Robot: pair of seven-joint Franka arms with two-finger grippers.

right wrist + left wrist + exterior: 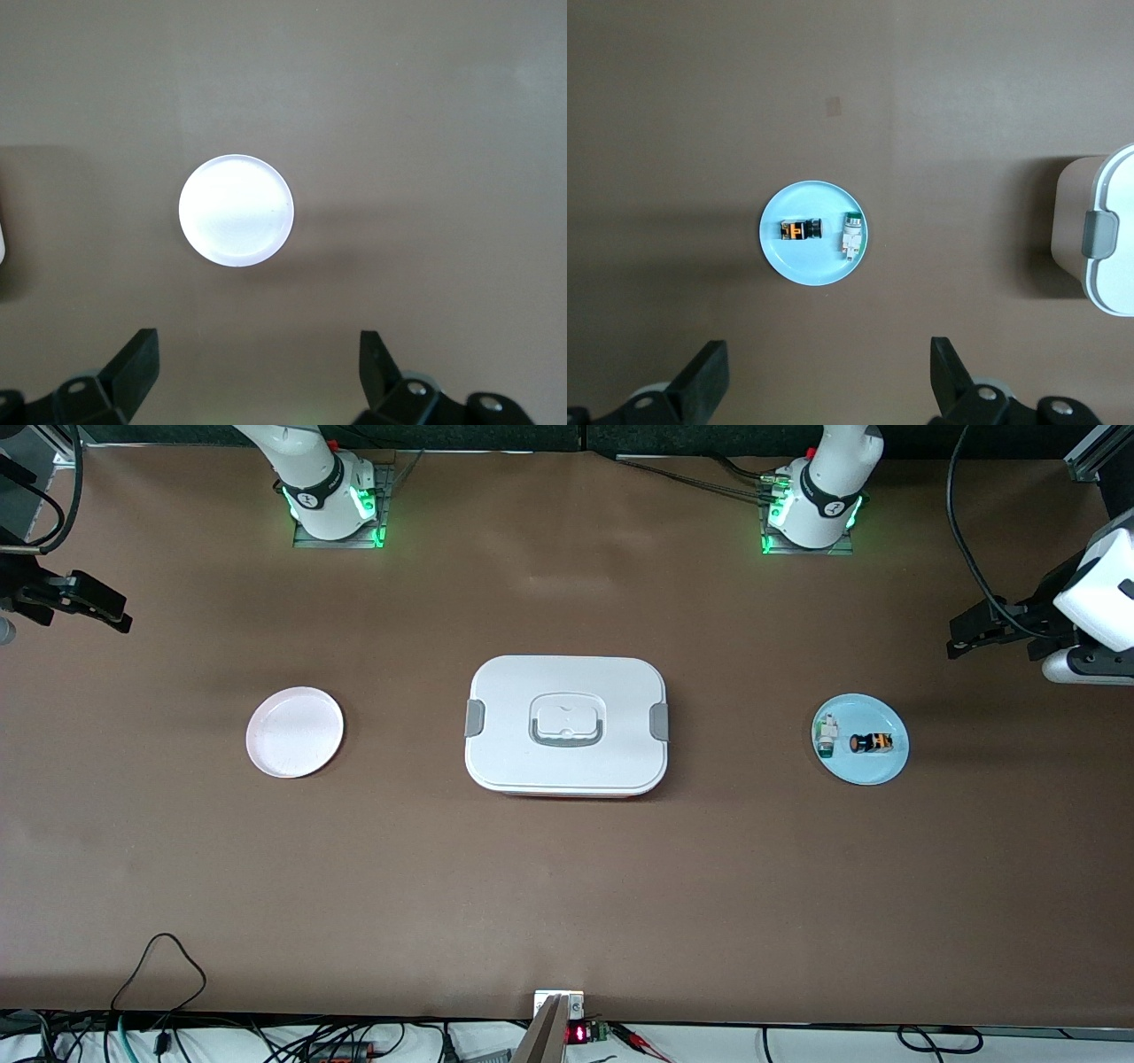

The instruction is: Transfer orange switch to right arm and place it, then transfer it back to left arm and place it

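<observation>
The orange switch (872, 742) (800, 230) lies on a pale blue plate (864, 766) (815, 266) toward the left arm's end of the table. The large white box (567, 726) (1109, 232) with grey clips stands in the middle of the table. My left gripper (974, 631) (828, 354) hangs open high over the table near the blue plate, with nothing between its fingers. High over the right arm's end of the table, my right gripper (102, 607) (256, 345) is open and holds nothing.
A small white-and-green component (827, 735) (850, 237) shares the blue plate with the switch. A pale pink plate (294, 732) (236, 210) sits bare toward the right arm's end. Cables run along the table's near edge.
</observation>
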